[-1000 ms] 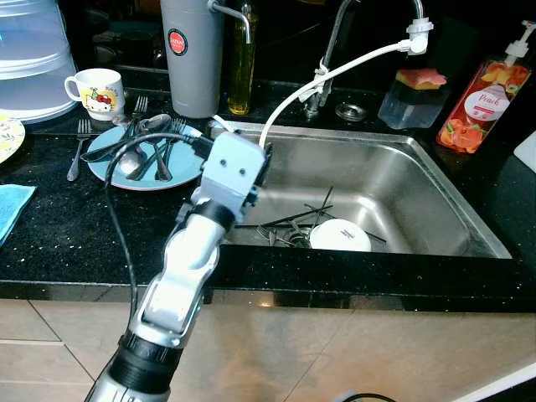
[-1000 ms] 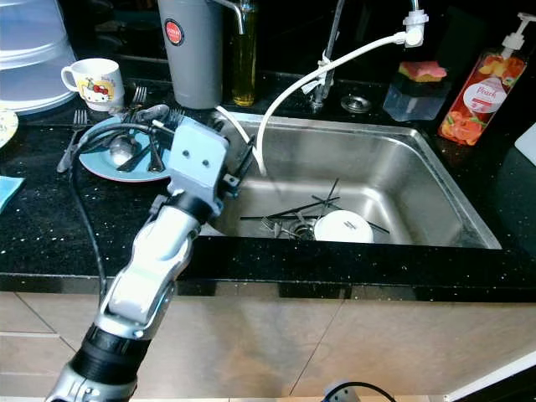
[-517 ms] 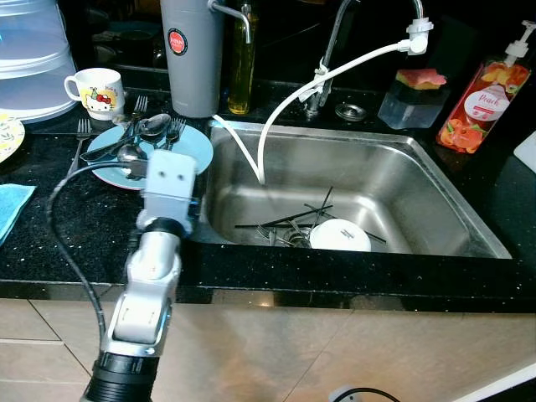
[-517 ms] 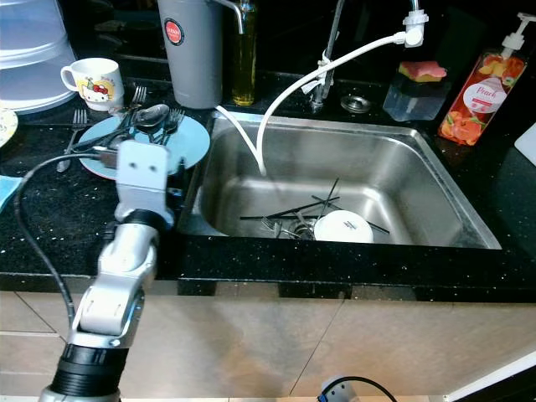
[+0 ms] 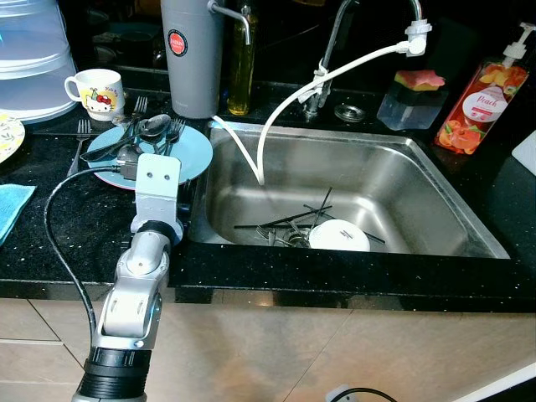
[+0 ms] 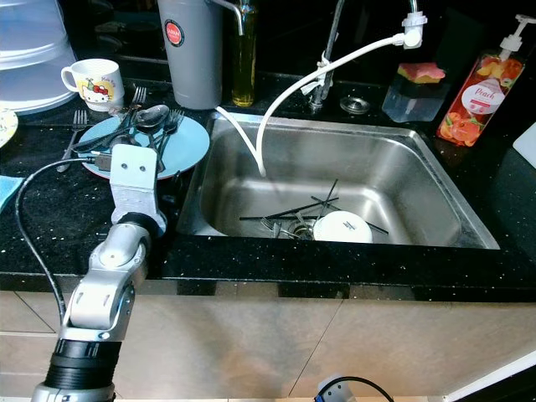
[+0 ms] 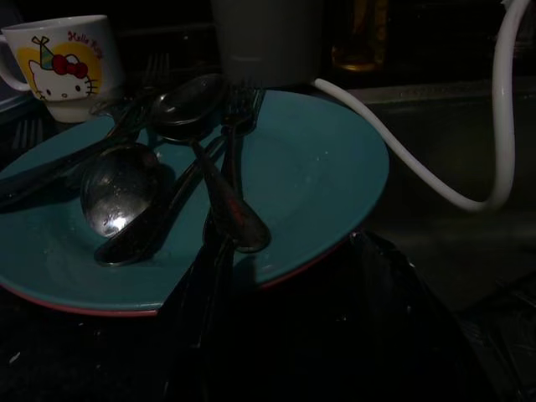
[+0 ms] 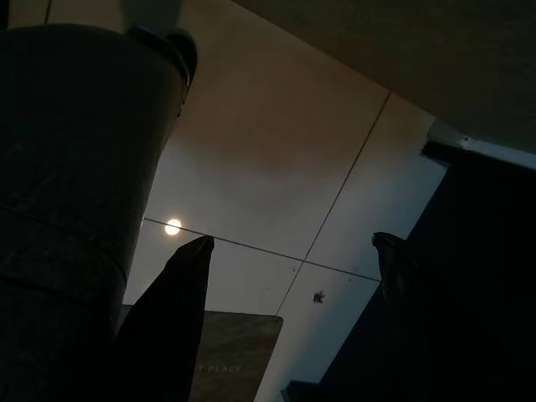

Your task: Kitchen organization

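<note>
Black speckled countertop (image 5: 67, 230) with a stainless steel sink (image 5: 419, 180) set in it. Left arm (image 5: 134, 285): raised from below the counter edge, its wrist housing over the counter just beside the near rim of a teal plate (image 5: 191, 155); its left gripper (image 7: 276, 335) faces the plate, seen in the left wrist view as dark shapes at the plate's near edge, and whether the fingers are parted or closed cannot be told. On the teal plate: a heap of cutlery, namely a large spoon (image 7: 117, 193) bowl-up, a second spoon (image 7: 180, 100) at the far side, and forks (image 7: 239, 159) whose handles cross toward the near rim. Beside the plate on the counter: further forks (image 5: 82, 138). Behind the plate: a white cartoon-cat mug (image 5: 96, 90), upright, and a tall grey canister (image 5: 192, 54) with a red round label. In the sink basin: an overturned white bowl (image 5: 339, 235) near the drain, with dark chopsticks (image 5: 293, 219) scattered around it. A white hose (image 5: 289, 105) loops from the tap (image 5: 335, 38) down into the basin. At the far right rim: a peach soap pump bottle (image 5: 481, 100) and a sponge (image 5: 420, 79) on a clear holder. Right gripper (image 8: 289, 276): hanging low, fingers (image 8: 180, 293) spread apart and holding nothing, pale floor tiles beyond them.
</note>
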Motion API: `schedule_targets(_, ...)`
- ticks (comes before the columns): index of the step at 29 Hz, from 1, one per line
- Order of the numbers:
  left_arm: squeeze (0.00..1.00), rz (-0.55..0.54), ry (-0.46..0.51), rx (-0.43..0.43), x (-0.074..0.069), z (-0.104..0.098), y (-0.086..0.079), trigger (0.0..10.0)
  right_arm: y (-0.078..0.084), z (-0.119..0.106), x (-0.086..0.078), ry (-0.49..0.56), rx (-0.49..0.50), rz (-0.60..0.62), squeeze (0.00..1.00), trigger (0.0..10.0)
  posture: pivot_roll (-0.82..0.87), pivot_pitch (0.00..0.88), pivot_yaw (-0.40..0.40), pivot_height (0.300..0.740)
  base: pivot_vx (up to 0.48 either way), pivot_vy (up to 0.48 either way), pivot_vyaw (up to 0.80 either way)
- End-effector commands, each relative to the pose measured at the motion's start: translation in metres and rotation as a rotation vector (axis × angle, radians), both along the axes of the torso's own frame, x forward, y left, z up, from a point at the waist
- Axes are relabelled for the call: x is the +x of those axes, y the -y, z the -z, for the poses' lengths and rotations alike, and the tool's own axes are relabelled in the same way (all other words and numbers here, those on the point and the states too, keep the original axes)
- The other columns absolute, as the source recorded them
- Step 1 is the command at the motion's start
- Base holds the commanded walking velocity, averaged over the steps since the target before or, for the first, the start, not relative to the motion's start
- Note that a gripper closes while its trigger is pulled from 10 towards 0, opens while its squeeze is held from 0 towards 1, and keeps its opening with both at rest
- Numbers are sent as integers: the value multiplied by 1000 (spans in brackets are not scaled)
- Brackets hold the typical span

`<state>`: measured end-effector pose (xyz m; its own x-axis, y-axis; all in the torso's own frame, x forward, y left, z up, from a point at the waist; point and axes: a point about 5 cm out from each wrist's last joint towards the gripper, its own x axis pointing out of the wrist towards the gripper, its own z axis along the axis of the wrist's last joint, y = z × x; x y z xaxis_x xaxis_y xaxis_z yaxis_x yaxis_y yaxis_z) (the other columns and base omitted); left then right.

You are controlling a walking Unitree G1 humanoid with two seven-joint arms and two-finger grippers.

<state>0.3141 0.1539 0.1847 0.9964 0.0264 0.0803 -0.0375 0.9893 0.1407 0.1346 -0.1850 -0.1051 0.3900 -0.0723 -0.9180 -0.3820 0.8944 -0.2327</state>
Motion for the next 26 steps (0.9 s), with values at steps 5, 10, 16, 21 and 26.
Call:
schedule_targets(5, 0, 11, -52, 22, -2, 13, 0, 10000, 0, 1, -3, -13, -2, -1, 0, 10000, 218, 38, -88, 740, 0, 0, 0)
schedule_targets(10, 0, 56, 66, 91, -4, -2, 9, 10000, 1, 1, -3, -9, -5, -4, 0, 10000, 219, 32, -88, 740, 0, 0, 0)
schedule_targets(16, 0, 58, 43, 84, -6, 3, 11, 10000, 1, 1, -3, -8, -5, -5, 0, 10000, 219, 26, -88, 740, 0, 0, 0)
schedule_targets(21, 0, 50, 25, 69, -7, 7, 11, 10000, 1, 1, -4, -8, -7, -8, 0, 10000, 218, 23, -88, 740, 0, 0, 0)
schedule_targets(26, 0, 23, 11, 45, -7, 11, 7, 10000, 2, 1, -4, -10, -10, -11, 0, 10000, 219, 15, -91, 740, 0, 0, 0)
